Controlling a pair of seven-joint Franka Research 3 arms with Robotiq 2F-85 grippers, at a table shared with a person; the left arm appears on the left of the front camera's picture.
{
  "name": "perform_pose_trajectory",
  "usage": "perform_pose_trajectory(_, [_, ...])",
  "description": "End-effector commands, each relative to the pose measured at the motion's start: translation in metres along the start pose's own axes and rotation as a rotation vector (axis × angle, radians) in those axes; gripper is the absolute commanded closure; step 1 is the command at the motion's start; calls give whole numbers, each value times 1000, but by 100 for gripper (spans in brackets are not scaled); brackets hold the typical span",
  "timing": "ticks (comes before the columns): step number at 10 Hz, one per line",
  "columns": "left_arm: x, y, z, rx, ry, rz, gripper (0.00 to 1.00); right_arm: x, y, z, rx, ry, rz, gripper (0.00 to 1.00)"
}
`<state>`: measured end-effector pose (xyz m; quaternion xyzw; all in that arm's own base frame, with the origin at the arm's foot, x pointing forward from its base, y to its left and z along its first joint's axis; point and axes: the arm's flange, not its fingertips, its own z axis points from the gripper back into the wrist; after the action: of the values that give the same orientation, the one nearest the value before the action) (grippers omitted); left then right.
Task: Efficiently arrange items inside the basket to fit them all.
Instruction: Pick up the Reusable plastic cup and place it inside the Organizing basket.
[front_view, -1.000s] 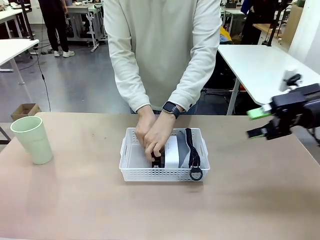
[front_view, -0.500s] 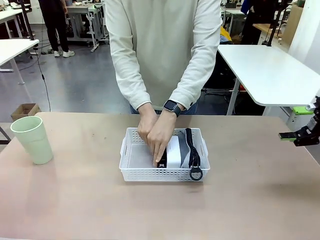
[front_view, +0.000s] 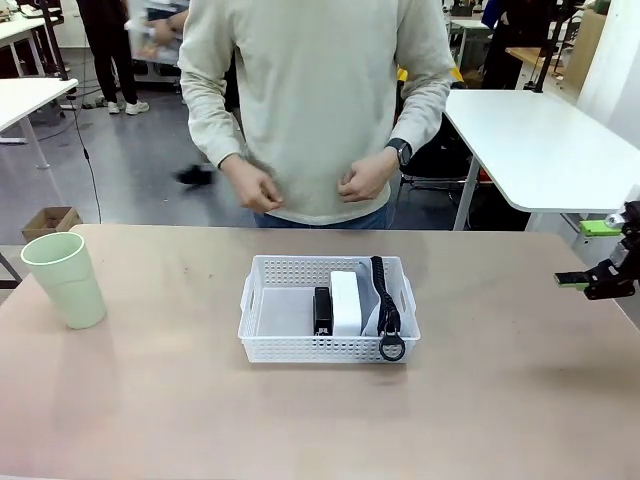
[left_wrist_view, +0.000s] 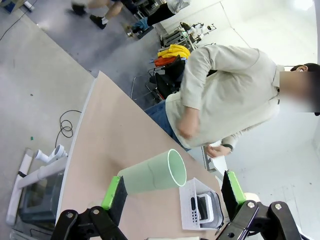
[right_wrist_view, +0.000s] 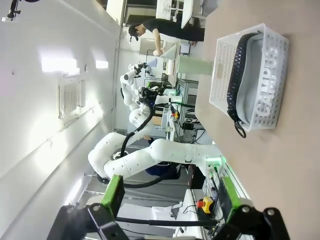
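The white basket (front_view: 290, 347) sits mid-table. Inside it, side by side toward the right end, are a black stapler (front_view: 322, 310), a small white box (front_view: 346, 303) and the grey pouch (front_view: 371, 315) with its black strap (front_view: 383, 296) draped over the rim. The pale green cup (front_view: 65, 278) stands upright at the table's far left, outside the basket. My right gripper (front_view: 588, 254) hovers open at the table's right edge, far from the basket (right_wrist_view: 272, 52); the basket shows its "CAMPUS" lettering. My left gripper (left_wrist_view: 172, 192) is open, with the cup (left_wrist_view: 152, 172) beyond its fingers.
A person stands at the far side with both hands (front_view: 260, 190) drawn back to the waist, off the table. The basket's left half is bare. Open tabletop lies between cup and basket and on the right. Another white table (front_view: 540, 140) stands behind on the right.
The person's hands have lifted out of the basket and pulled back to the waist, leaving stapler and box inside. My right gripper has moved away to the table's right edge.
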<state>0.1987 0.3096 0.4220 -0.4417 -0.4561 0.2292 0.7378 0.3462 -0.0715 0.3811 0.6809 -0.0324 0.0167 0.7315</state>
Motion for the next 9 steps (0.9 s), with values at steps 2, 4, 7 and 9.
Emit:
perform_pose_trajectory(2, [-4, 0, -3, -24, -22, -22, 0, -2, 5, 2, 10, 2, 16, 0])
perform_pose_trajectory(4, [-4, 0, -3, -24, -22, -22, 0, -2, 5, 2, 10, 2, 16, 0])
perform_pose_trajectory(7, [0, 0, 0, 0, 0, 0, 0, -2, 5, 2, 10, 2, 16, 0])
perform_pose_trajectory(9, [1, -41, 1, -120, 77, -299, 0, -2, 5, 2, 10, 2, 16, 0])
